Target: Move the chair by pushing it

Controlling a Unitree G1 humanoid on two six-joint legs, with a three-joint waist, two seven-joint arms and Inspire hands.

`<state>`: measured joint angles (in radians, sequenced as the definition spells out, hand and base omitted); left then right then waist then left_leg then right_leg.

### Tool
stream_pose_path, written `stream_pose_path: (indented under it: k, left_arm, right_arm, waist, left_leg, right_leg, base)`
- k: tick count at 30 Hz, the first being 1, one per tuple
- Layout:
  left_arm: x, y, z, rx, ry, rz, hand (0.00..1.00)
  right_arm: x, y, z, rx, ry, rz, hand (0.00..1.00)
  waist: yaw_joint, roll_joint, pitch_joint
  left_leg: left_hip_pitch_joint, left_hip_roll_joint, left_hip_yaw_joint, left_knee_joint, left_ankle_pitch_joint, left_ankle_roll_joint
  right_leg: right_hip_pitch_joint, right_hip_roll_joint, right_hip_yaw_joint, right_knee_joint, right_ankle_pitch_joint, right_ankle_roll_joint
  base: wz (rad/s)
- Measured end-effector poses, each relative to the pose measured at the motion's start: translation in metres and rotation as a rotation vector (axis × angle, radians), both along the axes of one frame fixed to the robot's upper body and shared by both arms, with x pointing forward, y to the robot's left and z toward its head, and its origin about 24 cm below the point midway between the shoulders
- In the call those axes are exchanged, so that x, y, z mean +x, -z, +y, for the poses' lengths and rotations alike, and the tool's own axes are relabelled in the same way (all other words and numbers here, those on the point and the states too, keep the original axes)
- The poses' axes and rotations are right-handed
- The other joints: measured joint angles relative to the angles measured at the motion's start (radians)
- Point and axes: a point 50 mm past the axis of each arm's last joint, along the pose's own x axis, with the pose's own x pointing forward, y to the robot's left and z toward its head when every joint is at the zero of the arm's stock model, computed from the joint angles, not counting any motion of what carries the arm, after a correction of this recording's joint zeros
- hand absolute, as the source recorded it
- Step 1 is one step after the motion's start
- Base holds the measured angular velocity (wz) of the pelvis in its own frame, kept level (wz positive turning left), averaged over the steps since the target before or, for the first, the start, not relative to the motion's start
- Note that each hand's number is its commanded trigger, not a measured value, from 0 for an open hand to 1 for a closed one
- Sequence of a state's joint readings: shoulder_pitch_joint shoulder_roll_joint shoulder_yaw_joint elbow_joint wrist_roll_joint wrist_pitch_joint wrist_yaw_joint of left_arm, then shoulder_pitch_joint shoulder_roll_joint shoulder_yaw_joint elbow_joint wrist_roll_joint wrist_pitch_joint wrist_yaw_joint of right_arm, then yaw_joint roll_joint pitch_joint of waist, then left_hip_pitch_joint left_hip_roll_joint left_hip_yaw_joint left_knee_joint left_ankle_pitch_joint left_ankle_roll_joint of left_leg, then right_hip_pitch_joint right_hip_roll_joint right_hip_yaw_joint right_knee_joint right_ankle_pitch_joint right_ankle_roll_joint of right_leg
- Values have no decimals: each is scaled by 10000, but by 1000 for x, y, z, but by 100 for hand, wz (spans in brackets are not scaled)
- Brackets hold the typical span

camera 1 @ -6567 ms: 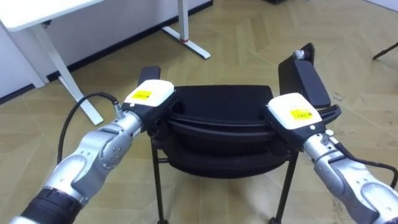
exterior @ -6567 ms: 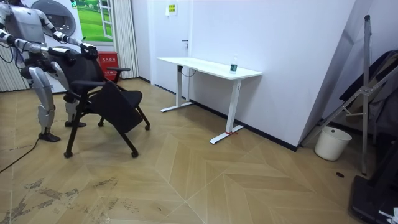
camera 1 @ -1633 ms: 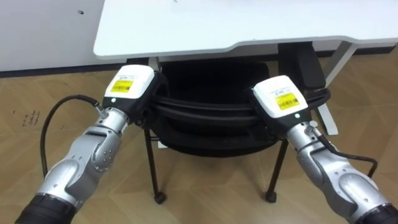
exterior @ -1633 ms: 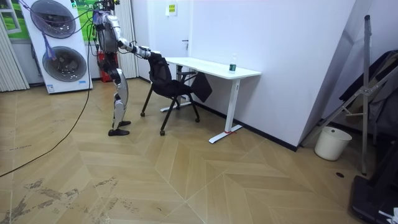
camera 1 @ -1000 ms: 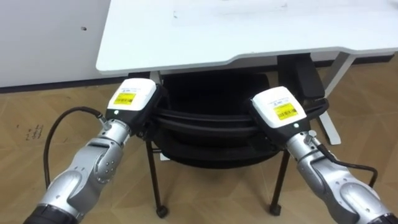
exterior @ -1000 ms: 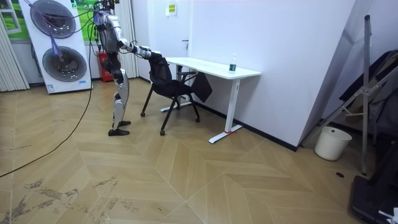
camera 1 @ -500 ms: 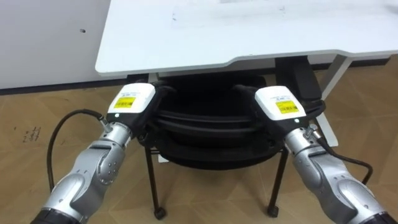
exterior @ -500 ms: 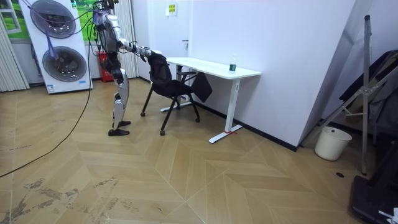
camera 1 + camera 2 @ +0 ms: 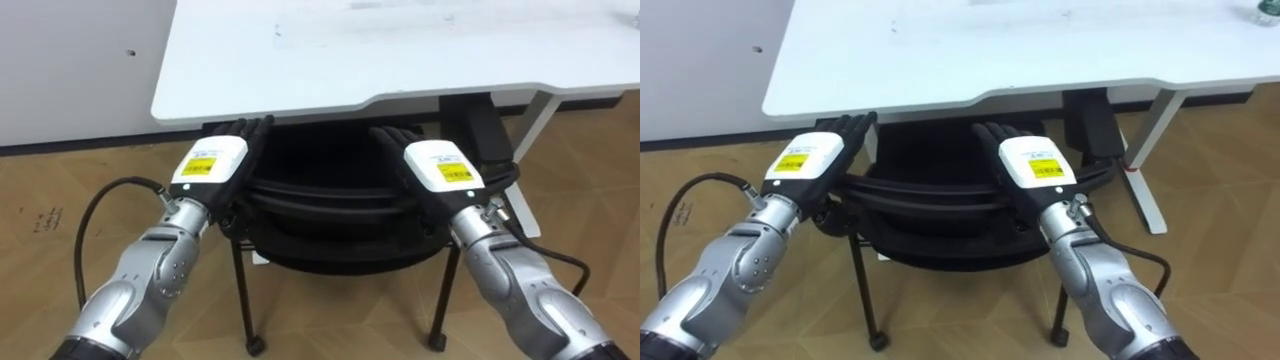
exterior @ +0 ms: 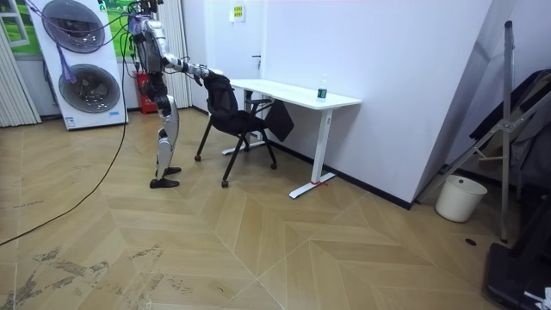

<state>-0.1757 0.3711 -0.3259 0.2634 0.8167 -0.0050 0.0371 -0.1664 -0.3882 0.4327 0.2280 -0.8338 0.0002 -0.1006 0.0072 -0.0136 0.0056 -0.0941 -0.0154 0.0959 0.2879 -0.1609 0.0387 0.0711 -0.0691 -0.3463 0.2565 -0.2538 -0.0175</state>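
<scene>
A black office chair (image 9: 320, 195) stands with its seat tucked under the white desk (image 9: 380, 50). My left hand (image 9: 212, 162) lies on the left end of the backrest's top rim. My right hand (image 9: 438, 168) lies on the right end. Both hands are open, their dark fingers (image 9: 245, 130) stretched straight forward under the desk's edge and curled round nothing. In the room view I stand upright behind the chair (image 10: 237, 116), both arms held out to its back, by the desk (image 10: 293, 93).
The desk's white leg and foot (image 9: 525, 205) stand to the right of the chair. A small bottle (image 10: 325, 89) stands on the desk. Stacked washing machines (image 10: 77, 69) are behind me, and a white bucket (image 10: 456, 198) and a ladder (image 10: 508, 129) stand far off.
The fingers of both hands have uncurled from the backrest's rim and now point straight forward. The chair stays where it was under the desk.
</scene>
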Motion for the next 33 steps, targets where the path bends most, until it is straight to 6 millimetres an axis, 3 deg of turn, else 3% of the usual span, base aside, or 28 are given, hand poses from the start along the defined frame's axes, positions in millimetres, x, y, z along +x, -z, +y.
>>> stream_pose_path:
  k: [10,12,19,22,24,26,28,30,33]
  left_arm:
    - [-3,-8,2,-369,-68,-650,0]
    - [1,-23,12,-592,-441,-1613,0]
    - [-5,-39,41,-479,-1282,-3273,0]
    - [-8,-77,67,-810,-2384,-6023,0]
    - [-19,-112,93,-798,-3601,-8596,0]
    - [-29,-126,111,-669,-4495,-9907,0]
    - [-35,-131,120,-567,-5049,-10607,0]
    - [-38,-131,122,-531,-5247,-10900,0]
    - [-42,-128,124,-481,-5441,-11080,0]
  right_arm:
    - [-5,-2,-11,535,200,-377,0]
    - [-5,-7,-17,668,236,-620,0]
    - [-6,-30,-48,475,491,-1822,0]
    - [-10,-38,-63,130,751,-2284,0]
    - [-18,-50,-78,65,1175,-2845,0]
    - [-20,-65,-93,102,1718,-3699,0]
    - [-21,-88,-107,760,2598,-5408,0]
    - [-26,-125,-129,1958,3782,-7956,0]
    - [-36,-143,-149,3133,4870,-9607,0]
  waist:
    - [101,88,-9]
    - [66,83,-11]
    - [151,19,2]
    - [145,-63,-4]
    - [109,-110,12]
    - [37,-118,7]
    - [-18,-132,8]
    - [-16,-174,-21]
    - [-10,-282,-91]
  left_leg:
    - [168,-12,46,-183,5,2]
    - [178,-24,52,-198,5,2]
    - [179,-54,77,-256,29,24]
    - [211,-98,67,-411,98,37]
    - [401,-190,76,-825,271,71]
    - [587,-233,76,-988,312,87]
    - [692,-241,104,-1015,310,90]
    - [742,-244,136,-1004,307,92]
    - [790,-226,126,-994,301,89]
  right_leg:
    - [197,53,32,-350,138,30]
    - [200,44,42,-354,140,34]
    - [149,109,197,-399,170,56]
    - [173,107,189,-528,230,73]
    - [178,33,201,-551,249,101]
    - [282,-2,214,-550,250,104]
    - [359,-10,309,-550,253,109]
    - [461,11,423,-638,286,162]
    - [642,75,463,-902,372,181]
  base:
    - [-1]
    - [0]
    - [-2]
    - [0]
    - [0]
    - [0]
    - [0]
    - [2]
    - [1]
